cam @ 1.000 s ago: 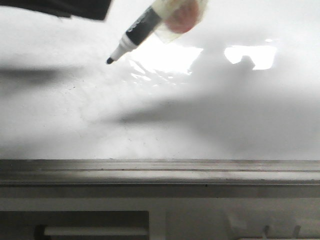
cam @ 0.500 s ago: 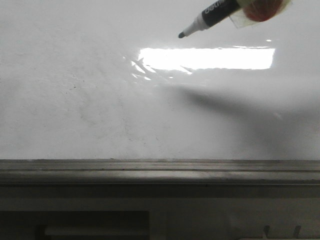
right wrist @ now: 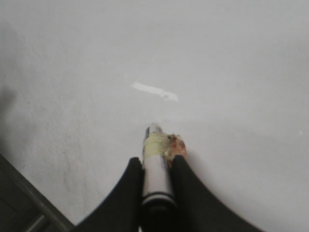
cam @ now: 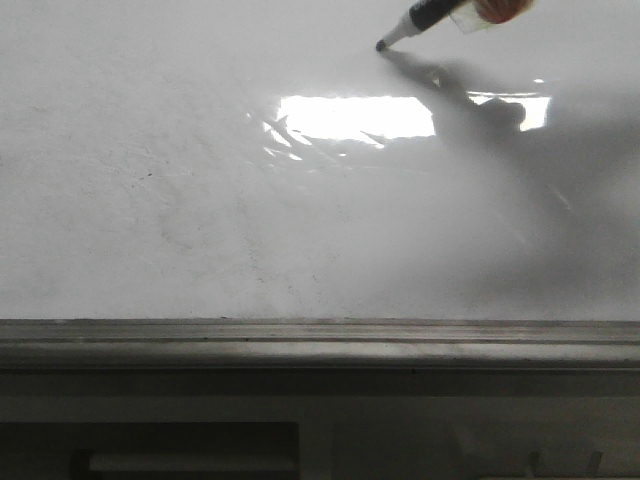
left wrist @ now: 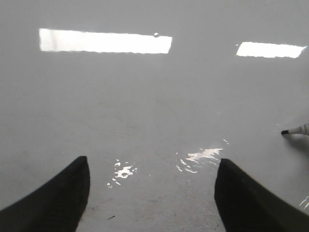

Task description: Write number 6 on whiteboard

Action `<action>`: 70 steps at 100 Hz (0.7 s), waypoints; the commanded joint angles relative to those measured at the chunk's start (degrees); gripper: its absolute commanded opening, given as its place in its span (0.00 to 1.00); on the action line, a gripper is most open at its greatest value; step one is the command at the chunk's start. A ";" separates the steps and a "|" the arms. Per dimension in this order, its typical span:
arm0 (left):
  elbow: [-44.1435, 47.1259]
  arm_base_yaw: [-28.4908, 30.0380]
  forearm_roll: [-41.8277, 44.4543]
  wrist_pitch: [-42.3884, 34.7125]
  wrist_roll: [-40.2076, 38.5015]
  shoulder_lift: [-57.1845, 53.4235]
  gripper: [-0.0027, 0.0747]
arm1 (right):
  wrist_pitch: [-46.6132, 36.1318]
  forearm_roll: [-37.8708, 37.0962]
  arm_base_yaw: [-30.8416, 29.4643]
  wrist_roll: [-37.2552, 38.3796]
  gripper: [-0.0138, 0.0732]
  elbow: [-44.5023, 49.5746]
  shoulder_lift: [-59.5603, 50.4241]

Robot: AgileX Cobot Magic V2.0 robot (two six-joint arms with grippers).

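Front and wrist views, start of the stroke. The right claw is clamped on a black-barrelled marker whose body is wrapped in yellowish tape carrying a reddish blob. Over the last second the marker has travelled from the upper left-centre of the front view toward the upper right corner, and its tip has dropped from well clear of the whiteboard until it meets its own shadow; half a second ago tip and shadow were still plainly apart. This is judged to mean that the tip is touching, or all but touching, the board surface, although contact itself cannot be confirmed.

The number 6 is not yet present: ahead of the right claw and around the tip the board shows only faint grey smudges and a bright rectangular light reflection, with no black line. The task is therefore judged to be at its very beginning, with the tip set where the upper end of the numeral's curve would start.

The left claw hangs over bare board with its fingers wide apart and nothing between them; the marker tip lies off to one side of it, well clear. The grey metal ledge runs along the board's lower edge.
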 commanded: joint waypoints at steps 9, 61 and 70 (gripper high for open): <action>-1.63 0.10 -1.03 -1.02 -0.03 0.04 0.67 | -3.80 1.24 -0.09 -0.61 0.11 -3.31 2.39; -1.63 0.10 -1.03 -1.02 -0.03 0.04 0.67 | 13.27 -8.14 -1.59 4.02 0.11 -4.58 4.96; -1.63 0.10 -1.03 -1.02 -0.03 0.04 0.67 | 13.14 -9.70 -3.33 5.16 0.11 -4.58 2.74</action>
